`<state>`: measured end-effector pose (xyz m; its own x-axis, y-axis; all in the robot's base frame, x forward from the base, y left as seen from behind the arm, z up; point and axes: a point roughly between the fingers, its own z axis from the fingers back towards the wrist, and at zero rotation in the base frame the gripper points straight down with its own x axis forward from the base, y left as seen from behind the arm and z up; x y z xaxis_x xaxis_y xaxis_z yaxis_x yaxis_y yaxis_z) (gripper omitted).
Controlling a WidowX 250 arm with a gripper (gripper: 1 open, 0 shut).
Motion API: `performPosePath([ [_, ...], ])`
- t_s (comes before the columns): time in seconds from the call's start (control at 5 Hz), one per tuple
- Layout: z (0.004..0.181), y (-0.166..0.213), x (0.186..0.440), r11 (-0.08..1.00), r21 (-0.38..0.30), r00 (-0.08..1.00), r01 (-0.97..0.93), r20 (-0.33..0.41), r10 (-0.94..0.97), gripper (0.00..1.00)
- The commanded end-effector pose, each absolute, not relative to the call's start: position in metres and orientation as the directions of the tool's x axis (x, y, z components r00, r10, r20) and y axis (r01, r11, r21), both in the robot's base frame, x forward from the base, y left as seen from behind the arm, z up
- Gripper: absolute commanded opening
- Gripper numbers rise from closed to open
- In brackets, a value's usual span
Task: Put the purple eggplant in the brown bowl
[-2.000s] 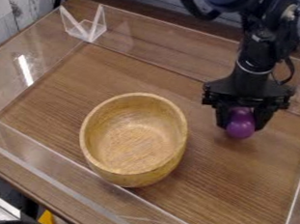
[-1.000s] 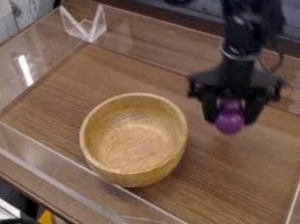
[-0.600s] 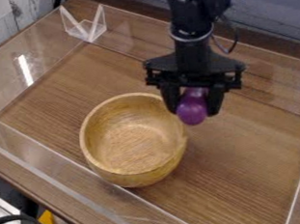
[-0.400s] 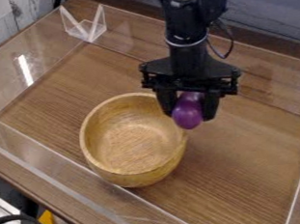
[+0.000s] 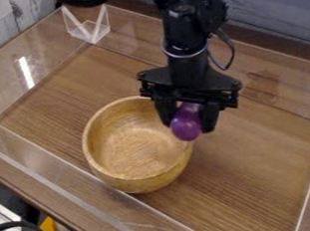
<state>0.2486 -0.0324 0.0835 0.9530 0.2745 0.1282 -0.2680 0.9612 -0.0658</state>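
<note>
The gripper points straight down, and its fingers are clamped on the purple eggplant, which hangs between them clear of the worktop. The eggplant's long axis looks roughly vertical, its rounded purple end lowest; the stem tip is hidden up between the fingers.

The relation that matters is eggplant to bowl. The brown bowl sits left of and slightly nearer the camera than the gripper, and the eggplant hangs over the bowl's right-hand rim, at the edge of the hollow and not over its middle. How high it rides above the rim cannot be judged from this 1 view. My reading is that carrying is nearly done: a short shift further toward the bowl's centre would put the eggplant squarely over the hollow, after which the fingers could part. Released here, it might strike the thick wall and roll outside.

The bowl is empty, showing only bare wood grain inside. A low clear plastic wall runs around the worktop, and a small clear folded stand sits at the far left corner.
</note>
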Motion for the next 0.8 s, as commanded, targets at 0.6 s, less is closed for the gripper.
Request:
performPosePath([
  [0.6,0.086,-0.017,0.238,0.968,-0.059,0.952,-0.242,0.179,0.249,0.00],
])
